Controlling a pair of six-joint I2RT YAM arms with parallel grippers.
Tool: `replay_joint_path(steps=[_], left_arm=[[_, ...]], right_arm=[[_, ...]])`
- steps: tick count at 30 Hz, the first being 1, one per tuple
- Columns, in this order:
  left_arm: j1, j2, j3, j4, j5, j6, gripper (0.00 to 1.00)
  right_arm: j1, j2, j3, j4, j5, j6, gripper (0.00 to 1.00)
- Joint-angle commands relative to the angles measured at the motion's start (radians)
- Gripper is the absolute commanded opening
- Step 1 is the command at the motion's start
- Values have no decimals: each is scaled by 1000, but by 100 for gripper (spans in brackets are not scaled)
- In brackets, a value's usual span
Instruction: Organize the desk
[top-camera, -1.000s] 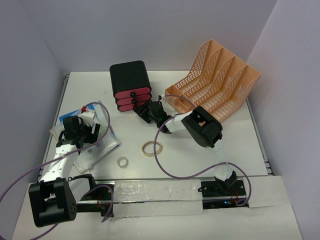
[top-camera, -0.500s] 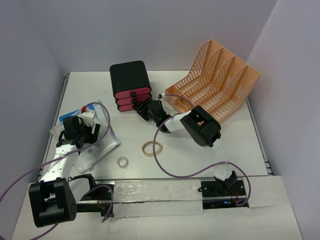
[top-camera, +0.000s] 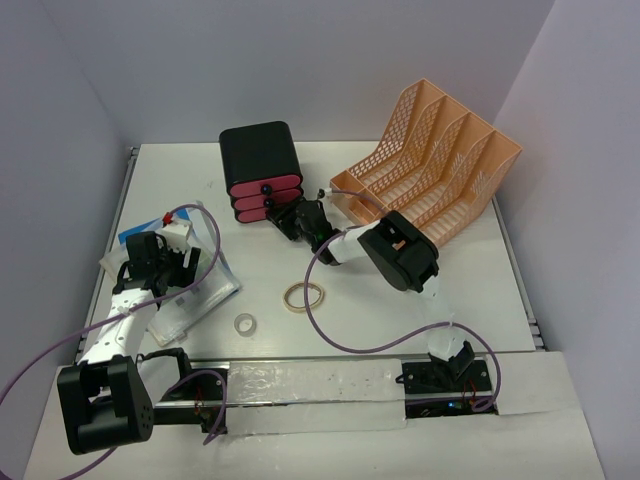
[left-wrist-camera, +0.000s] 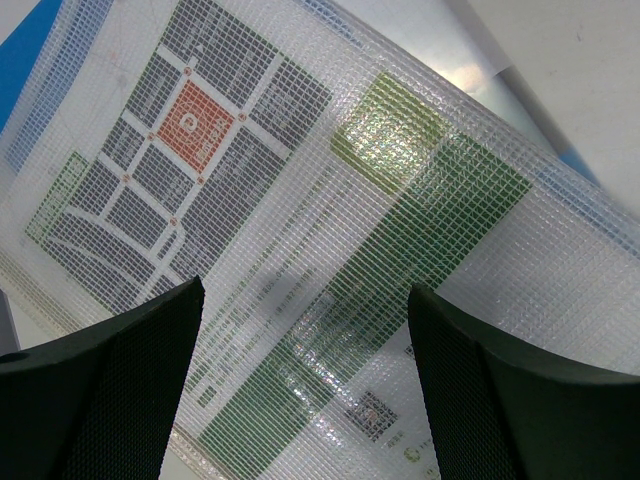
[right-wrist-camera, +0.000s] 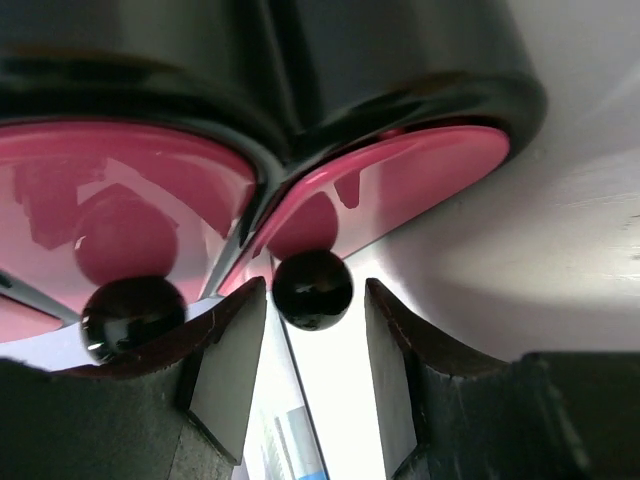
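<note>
- The drawer box (top-camera: 258, 160) stands at the back of the desk (top-camera: 480, 290), left of centre.
- The file rack (top-camera: 430, 165) stands to its right, at the back right, apart from it.
- A pouch of papers (top-camera: 205, 292) lies flat at the left side.
- A ring (top-camera: 303, 296) lies near the middle, before the drawer box.
- A roll of tape (top-camera: 244, 324) lies between ring and pouch, slightly nearer.
- The left gripper (left-wrist-camera: 305, 330) hangs over the pouch.
- The right gripper (top-camera: 283, 213) is at the drawer box's front, a drawer knob (right-wrist-camera: 312, 288) between its fingers.
</note>
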Motion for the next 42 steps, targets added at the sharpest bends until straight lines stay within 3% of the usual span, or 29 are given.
replay_joint_path(steps=[1,9,15,27,34,39,42], left_arm=[[4,-16,-1,22,21,8,89],[4,-16,1,21,21,8,89],[6,-13,2,21,22,8,89],[4,-22,2,18,24,7,89],[6,-30,1,15,16,7,89],[4,-33,1,15,18,7,89],[5,-34,1,15,18,7,89]], right_arm=[[-9,4,30,32,29,26,50],[-10,-2,15,39,30,32,26],[-4,-45,-53,81,11,36,18],[33,-194,-301,162,11,20,18],[61,-220,-362,179,15,20,20],[74,-247,-415,187,28,25,31],[74,-264,-429,187,28,12,33]])
